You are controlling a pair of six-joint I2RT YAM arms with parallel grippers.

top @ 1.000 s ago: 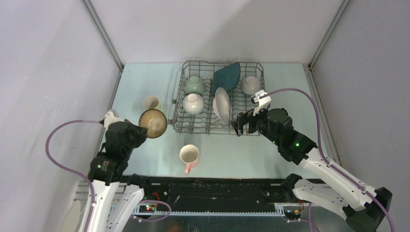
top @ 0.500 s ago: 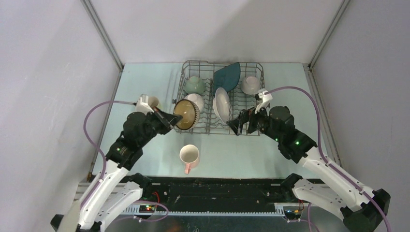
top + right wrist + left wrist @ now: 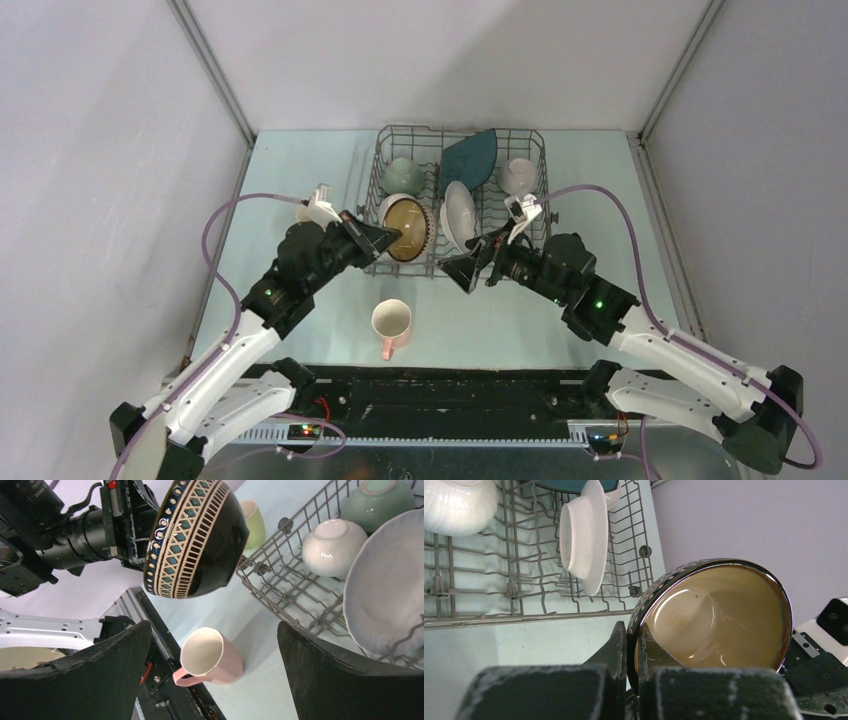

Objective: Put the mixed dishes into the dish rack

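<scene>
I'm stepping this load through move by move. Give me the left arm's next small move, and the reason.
Probably hold the brown bowl still for the right gripper to take. The left gripper is shut on its rim, holding it on edge over the rack's near-left section, and the open right gripper is coming towards it.

Holds left arm (image 3: 262, 300) stretched far and right, elbow bent. Pinches left gripper (image 3: 385, 238) on rim of brown bowl (image 3: 406, 215), one finger inside, one outside, bowl tipped on edge. Holds right arm (image 3: 640, 335) angled far and left, with right gripper (image 3: 472, 268) spread wide, jaws well apart.
</scene>
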